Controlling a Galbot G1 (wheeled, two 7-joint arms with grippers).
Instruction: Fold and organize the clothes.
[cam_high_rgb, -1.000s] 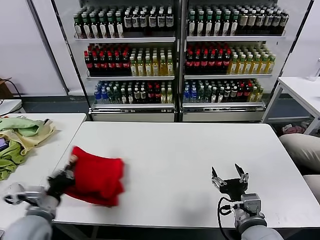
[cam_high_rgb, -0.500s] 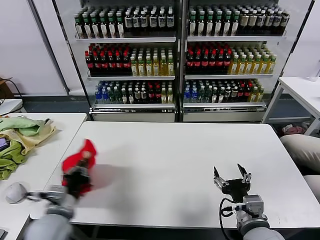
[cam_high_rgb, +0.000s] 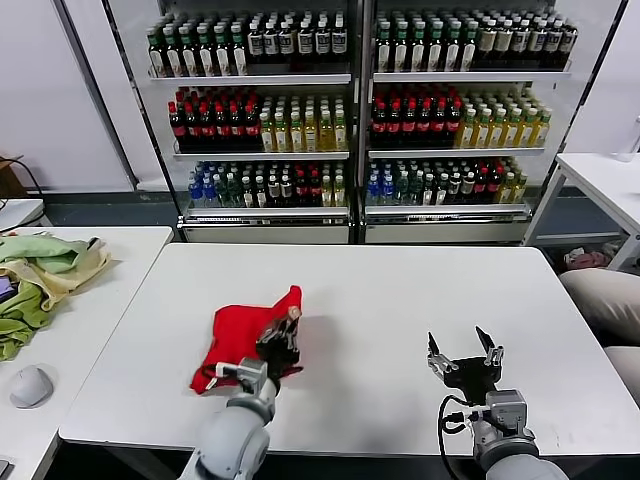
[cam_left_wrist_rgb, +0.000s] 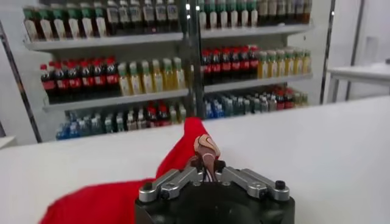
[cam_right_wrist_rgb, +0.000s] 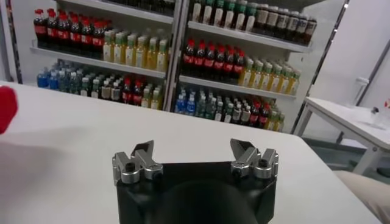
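The red T-shirt lies bunched on the white table, left of centre near the front edge, with one corner pulled up into a peak. My left gripper is shut on that raised part of the shirt. In the left wrist view the red T-shirt rises between the closed jaws of the left gripper, with a bit of the printed figure showing. My right gripper is open and empty above the table's front right; in the right wrist view the right gripper has its jaws wide apart.
A side table on the left holds pale green and yellowish cloths and a grey mouse. Drink coolers full of bottles stand behind. Another white table is at the far right.
My left gripper has swung right from the table's left edge toward the centre, dragging the red T-shirt with it. The right gripper has stayed put.
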